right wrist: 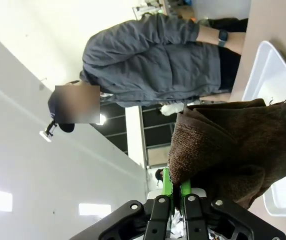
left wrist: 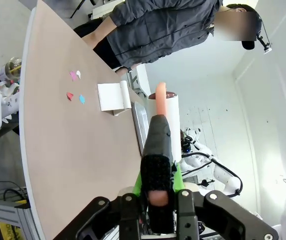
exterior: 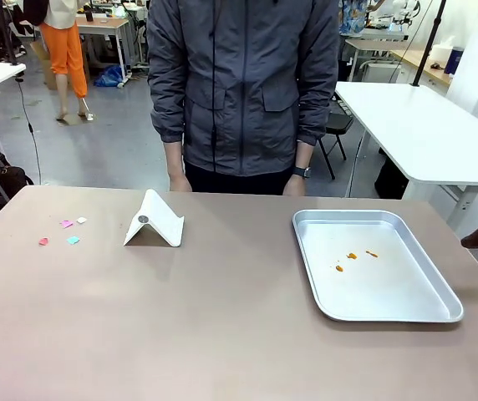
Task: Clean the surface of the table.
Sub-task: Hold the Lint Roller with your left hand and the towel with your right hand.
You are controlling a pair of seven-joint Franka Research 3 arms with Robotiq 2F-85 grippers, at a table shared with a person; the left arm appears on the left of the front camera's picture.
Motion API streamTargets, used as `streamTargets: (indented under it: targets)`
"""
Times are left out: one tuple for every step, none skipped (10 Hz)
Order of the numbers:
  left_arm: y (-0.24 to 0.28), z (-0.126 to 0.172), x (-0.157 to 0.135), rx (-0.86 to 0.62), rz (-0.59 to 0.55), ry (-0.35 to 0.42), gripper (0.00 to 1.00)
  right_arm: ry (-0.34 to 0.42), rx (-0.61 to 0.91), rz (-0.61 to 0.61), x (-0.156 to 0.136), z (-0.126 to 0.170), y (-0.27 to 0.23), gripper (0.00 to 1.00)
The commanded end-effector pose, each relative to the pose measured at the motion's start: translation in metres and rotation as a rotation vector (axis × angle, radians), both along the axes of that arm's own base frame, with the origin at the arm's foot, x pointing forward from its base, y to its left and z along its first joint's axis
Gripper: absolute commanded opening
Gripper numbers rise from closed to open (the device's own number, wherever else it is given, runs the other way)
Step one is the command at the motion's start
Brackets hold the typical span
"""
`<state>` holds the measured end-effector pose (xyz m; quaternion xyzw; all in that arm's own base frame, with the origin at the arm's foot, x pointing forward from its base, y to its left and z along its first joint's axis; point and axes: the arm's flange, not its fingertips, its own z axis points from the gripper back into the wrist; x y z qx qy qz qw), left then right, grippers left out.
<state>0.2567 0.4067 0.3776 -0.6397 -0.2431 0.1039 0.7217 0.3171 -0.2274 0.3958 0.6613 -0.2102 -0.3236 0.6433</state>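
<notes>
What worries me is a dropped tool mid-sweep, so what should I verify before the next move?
1. Left gripper shut on black tool: ok.
2. Right gripper shut on brown cloth: ok.
3. Table free of litter: not ok, paper scraps lie near its left end.
4. Sweep path open: not ok, white folded piece stands beside the scraps.
5. Hands away from scraps: ok, person's hands at far edge.
6. Tray clean: not ok, orange spots inside.

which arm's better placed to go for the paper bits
Left, probably. The paper bits lie on the left side of the table, and the left gripper grips a black tool. The right gripper holds a brown cloth by the tray.
</notes>
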Motion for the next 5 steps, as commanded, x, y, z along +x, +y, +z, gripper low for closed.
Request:
streamTargets:
  targets:
    - [-0.009,0.014,0.006,-0.023,-0.011,0.006,0.23,-0.079,-0.002,-0.05,0.007,0.005,0.013,0.06]
    - [0.0,0.0,0.0,0.0,0.0,0.0,0.23,0.0,0.0,0.0,0.0,0.0,0.0,0.06]
    - [0.0,0.0,0.0,0.0,0.0,0.0,0.23,0.0,0.0,0.0,0.0,0.0,0.0,0.06]
    - [0.0,0.0,0.0,0.0,0.0,0.0,0.23,0.0,0.0,0.0,0.0,0.0,0.0,0.06]
    - [0.0,0.0,0.0,0.0,0.0,0.0,0.23,0.0,0.0,0.0,0.0,0.0,0.0,0.06]
